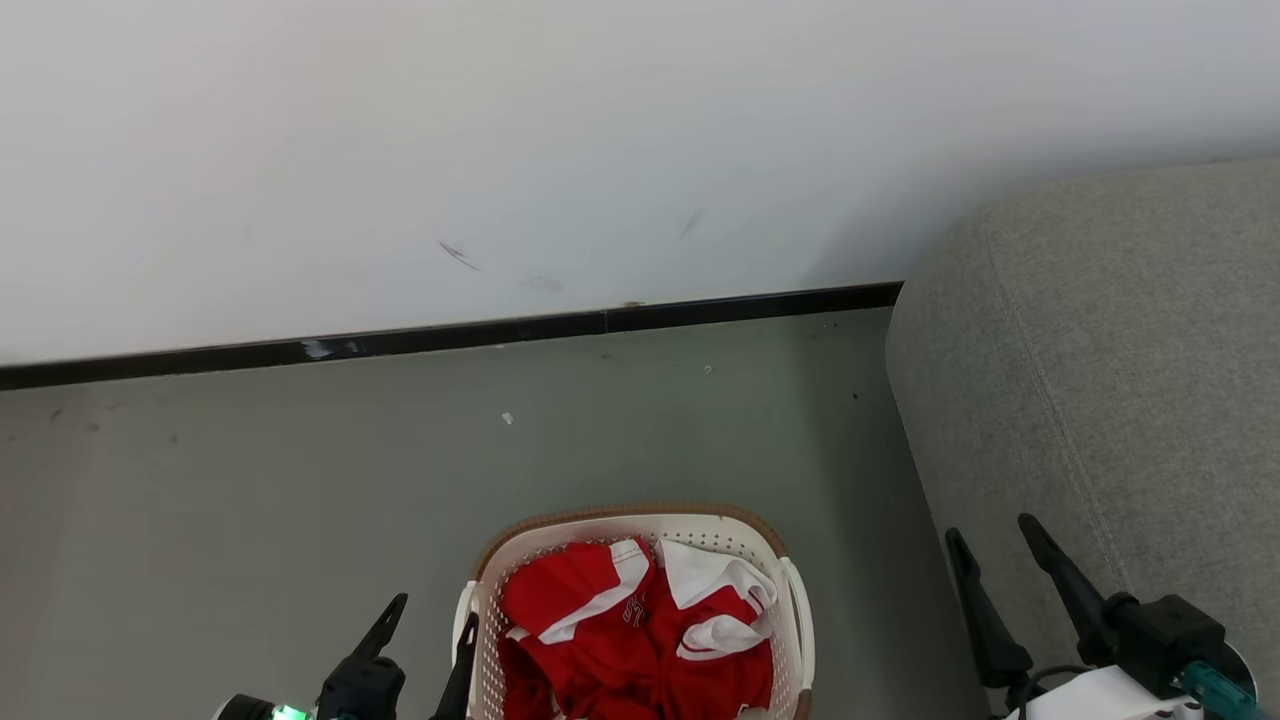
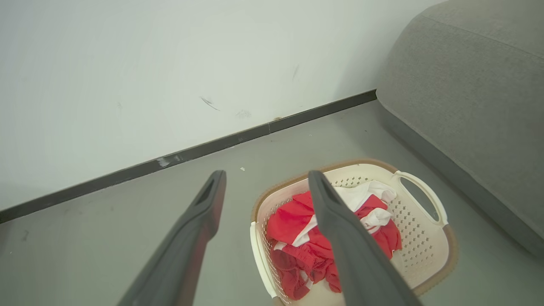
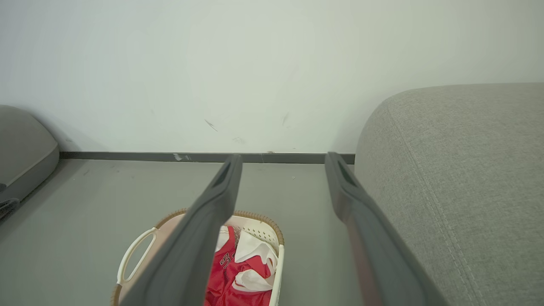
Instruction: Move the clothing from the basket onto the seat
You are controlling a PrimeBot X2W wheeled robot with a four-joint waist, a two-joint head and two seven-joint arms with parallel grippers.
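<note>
The red and white clothing (image 1: pixel 640 630) lies crumpled inside the cream basket (image 1: pixel 795 600), which stands on the floor at the bottom middle of the head view. Black lettering shows on one fold of the clothing (image 3: pixel 238 267). The grey seat (image 1: pixel 1100 380) rises just right of the basket. My left gripper (image 1: pixel 432 618) is open beside the basket's left rim, holding nothing. My right gripper (image 1: pixel 992 535) is open in front of the seat's side, also holding nothing. In the left wrist view the clothing (image 2: pixel 297 238) sits in the basket (image 2: pixel 425 238) beyond my open left gripper (image 2: pixel 267 178).
A white wall (image 1: pixel 500 150) with a dark skirting board (image 1: pixel 450 338) runs behind the grey floor (image 1: pixel 300 500). Another grey upholstered piece (image 3: pixel 21 148) sits at the far left of the right wrist view. Open floor lies left of and behind the basket.
</note>
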